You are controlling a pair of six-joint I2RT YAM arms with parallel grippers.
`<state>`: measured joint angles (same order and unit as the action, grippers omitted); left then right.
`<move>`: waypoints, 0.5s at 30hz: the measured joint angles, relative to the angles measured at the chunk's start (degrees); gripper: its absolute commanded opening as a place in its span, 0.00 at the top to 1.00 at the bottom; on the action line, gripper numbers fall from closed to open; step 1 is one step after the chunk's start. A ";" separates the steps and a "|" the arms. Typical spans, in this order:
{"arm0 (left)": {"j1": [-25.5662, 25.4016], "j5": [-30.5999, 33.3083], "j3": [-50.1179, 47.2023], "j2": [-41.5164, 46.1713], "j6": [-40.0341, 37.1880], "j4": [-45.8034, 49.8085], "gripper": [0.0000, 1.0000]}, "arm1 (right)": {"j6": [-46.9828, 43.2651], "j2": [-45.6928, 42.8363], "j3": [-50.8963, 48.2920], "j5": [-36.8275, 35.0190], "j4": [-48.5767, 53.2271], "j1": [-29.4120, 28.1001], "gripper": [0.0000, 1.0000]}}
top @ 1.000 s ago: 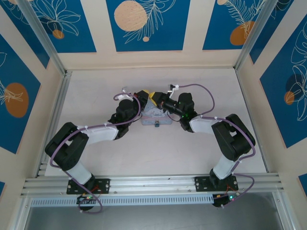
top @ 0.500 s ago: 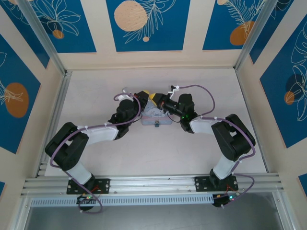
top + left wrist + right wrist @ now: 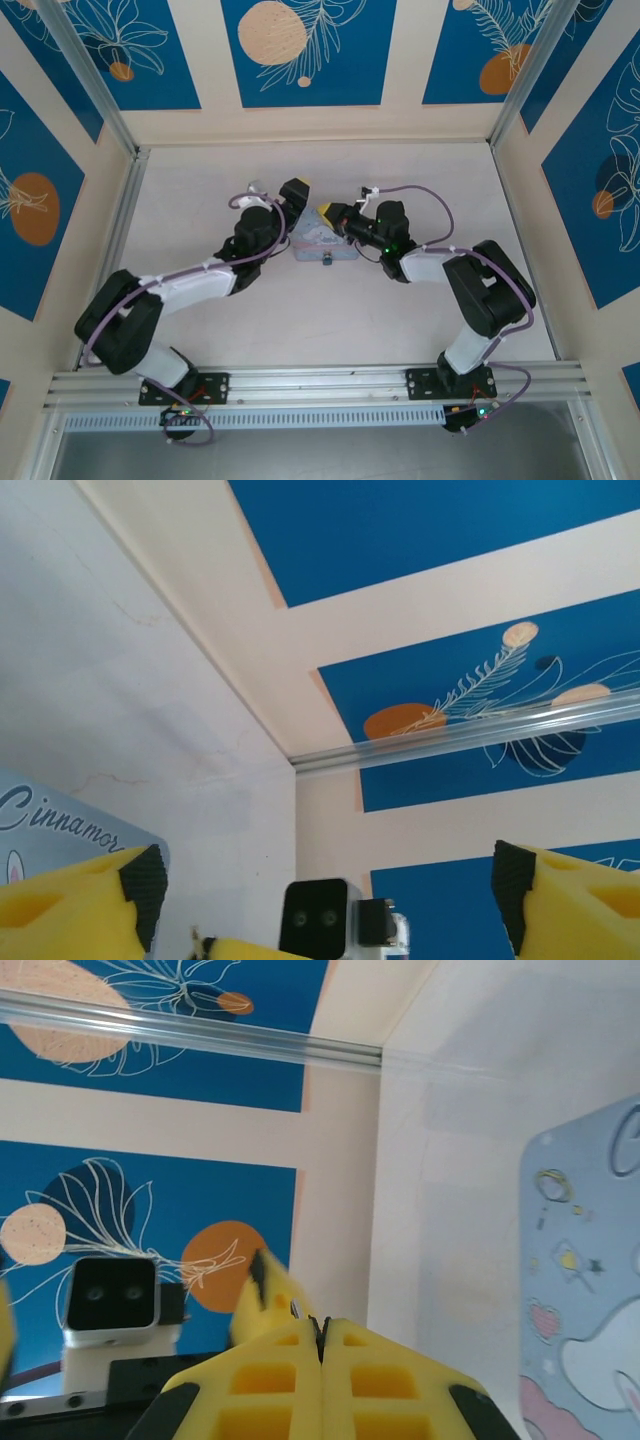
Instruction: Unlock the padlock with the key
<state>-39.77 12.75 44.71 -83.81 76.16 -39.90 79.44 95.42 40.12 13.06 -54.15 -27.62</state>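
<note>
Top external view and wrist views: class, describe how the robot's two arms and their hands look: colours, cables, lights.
The left arm and right arm have black joints linked by white segments, with purple cables looped along them. The right base carries a small green light. The left hand and right hand end in blocky yellow fingers; the left hand's carry black inner pads.

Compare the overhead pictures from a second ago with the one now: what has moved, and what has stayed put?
The left gripper drew back leftward from the right gripper, which it had met over the tin box, and its elbow swung outward. Its jaws stand open; the right's are shut. The tin box and the padlock at its near edge stayed put.
</note>
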 measured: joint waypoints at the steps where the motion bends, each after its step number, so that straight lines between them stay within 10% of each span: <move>1: 0.00 0.09 0.02 1.84 -0.70 2.36 0.06 | -0.02 -0.39 -0.31 0.07 0.42 0.31 1.00; 15: 0.00 0.63 17.29 11.74 -5.33 44.35 0.00 | -4.52 -8.04 -0.90 0.90 12.33 2.91 1.00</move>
<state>-39.77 13.39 62.00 -72.07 70.83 4.45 74.91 87.37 39.22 13.96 -41.82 -24.71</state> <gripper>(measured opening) 0.998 0.068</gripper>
